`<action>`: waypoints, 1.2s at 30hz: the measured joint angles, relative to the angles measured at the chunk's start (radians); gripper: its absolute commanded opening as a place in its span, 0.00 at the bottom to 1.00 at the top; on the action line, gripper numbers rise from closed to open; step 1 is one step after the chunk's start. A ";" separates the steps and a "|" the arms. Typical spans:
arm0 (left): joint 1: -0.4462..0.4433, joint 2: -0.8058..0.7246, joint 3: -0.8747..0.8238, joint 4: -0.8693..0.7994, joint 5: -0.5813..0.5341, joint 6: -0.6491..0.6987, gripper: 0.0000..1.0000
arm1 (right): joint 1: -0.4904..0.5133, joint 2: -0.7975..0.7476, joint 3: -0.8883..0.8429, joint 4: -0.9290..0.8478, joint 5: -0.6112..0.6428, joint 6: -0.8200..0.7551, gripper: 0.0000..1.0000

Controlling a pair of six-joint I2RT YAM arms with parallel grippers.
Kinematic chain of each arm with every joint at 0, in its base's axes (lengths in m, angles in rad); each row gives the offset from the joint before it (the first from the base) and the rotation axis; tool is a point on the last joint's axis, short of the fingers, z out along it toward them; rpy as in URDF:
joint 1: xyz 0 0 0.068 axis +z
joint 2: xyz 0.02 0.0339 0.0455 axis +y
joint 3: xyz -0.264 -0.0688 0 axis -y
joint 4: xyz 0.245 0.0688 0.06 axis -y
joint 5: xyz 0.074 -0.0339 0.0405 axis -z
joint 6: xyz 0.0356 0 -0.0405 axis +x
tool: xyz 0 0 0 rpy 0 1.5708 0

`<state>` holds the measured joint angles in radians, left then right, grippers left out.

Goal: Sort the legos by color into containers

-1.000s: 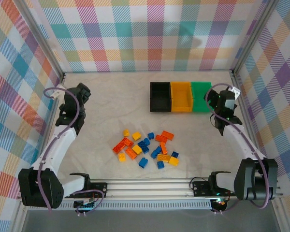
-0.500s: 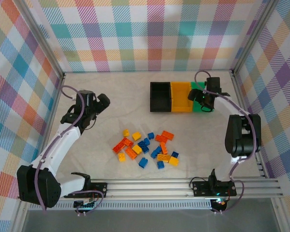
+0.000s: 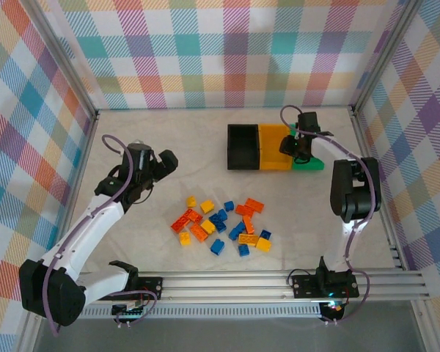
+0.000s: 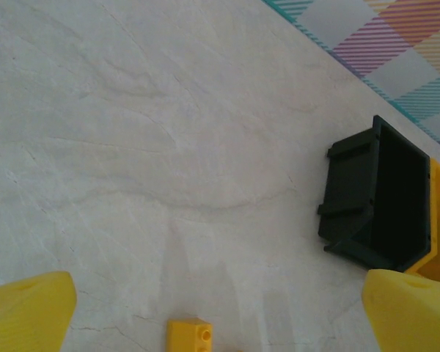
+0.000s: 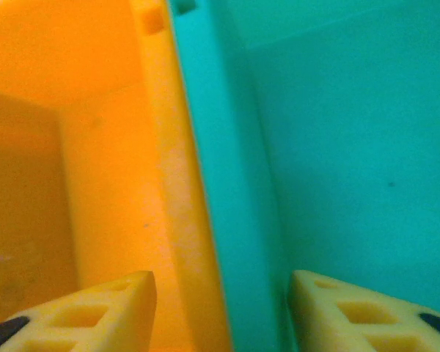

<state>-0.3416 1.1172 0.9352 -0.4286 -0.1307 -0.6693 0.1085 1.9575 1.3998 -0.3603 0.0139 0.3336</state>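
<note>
Right gripper (image 5: 220,312), spread, straddles yellow-orange bin (image 5: 95,154) and green bin (image 5: 352,147).

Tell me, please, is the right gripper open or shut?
Open: the right gripper holds its fingers apart, astride two bins' shared wall.

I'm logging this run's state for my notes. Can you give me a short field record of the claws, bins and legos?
left claw: open, empty, over the table left of the legos
right claw: open, empty, straddling the wall between yellow-orange bin and green bin
black bin: left end of row, nothing seen inside
legos: orange, yellow, blue, loose on the table
</note>
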 measured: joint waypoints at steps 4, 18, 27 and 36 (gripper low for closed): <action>-0.030 0.000 -0.010 -0.001 0.000 0.000 1.00 | 0.009 0.008 0.001 -0.011 0.020 -0.038 0.20; -0.056 -0.041 -0.030 -0.032 -0.012 -0.020 1.00 | 0.126 0.002 0.004 -0.027 0.094 -0.025 0.00; -0.057 -0.109 -0.031 -0.083 -0.011 -0.049 1.00 | 0.274 -0.018 -0.015 -0.032 0.151 0.075 0.00; -0.058 -0.190 -0.066 -0.105 0.001 -0.072 1.00 | 0.445 0.013 0.027 -0.061 0.200 0.137 0.00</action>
<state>-0.3996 0.9276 0.8692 -0.5331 -0.1299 -0.7418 0.5537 1.9701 1.4269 -0.4210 0.2138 0.4702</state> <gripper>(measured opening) 0.999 0.263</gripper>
